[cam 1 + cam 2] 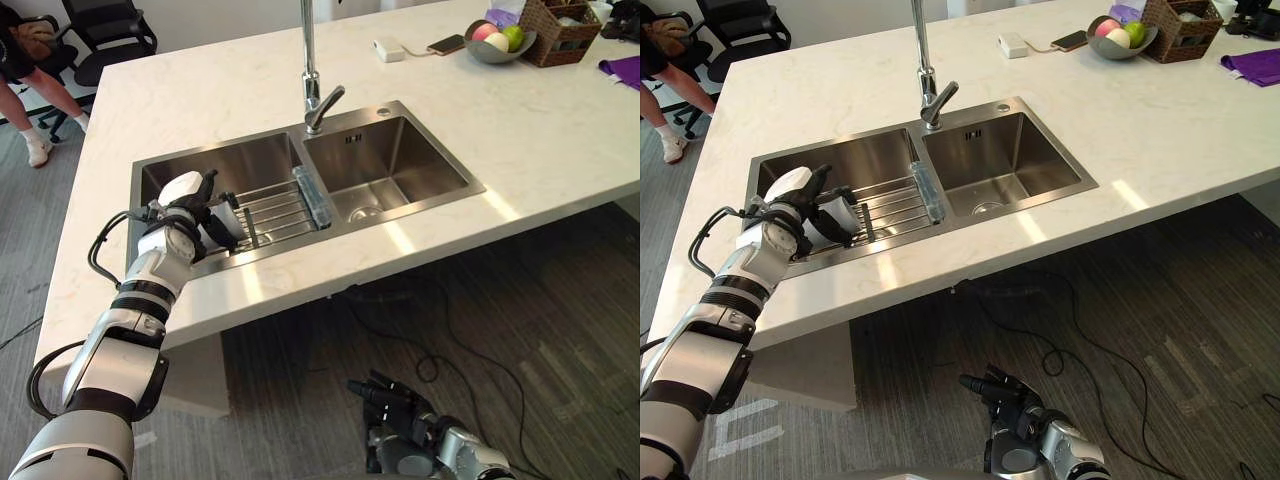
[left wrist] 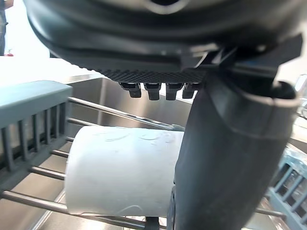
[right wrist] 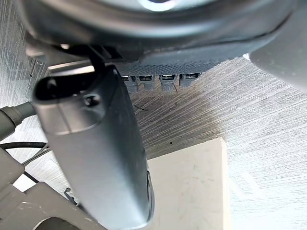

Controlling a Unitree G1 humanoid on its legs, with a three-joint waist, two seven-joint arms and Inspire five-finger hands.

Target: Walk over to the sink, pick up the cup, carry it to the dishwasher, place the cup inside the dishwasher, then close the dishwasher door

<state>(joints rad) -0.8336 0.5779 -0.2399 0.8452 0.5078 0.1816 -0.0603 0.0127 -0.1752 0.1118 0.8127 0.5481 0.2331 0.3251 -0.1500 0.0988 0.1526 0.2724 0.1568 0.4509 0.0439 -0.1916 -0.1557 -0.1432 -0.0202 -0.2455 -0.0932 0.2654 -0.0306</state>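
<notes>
White cup [image 2: 120, 172] lies sideways on the sink [image 1: 425, 150] rack [image 1: 285, 205], clear from the wrist. Overhead, the seemingly unclenched left hand [image 1: 200, 218] largely hides it; right hand [image 1: 400, 402] slack.

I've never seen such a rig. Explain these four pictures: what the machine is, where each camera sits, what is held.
It is a humanoid robot. The two wide pictures come from its head cameras, looking down; the two close ones from its wrists. A white counter holds a double sink, a fruit bowl and a basket. The left robot hand, open, is at a white cup lying on its side on the rack in the left basin; nothing is held yet. The right robot hand hangs idle above the floor.
</notes>
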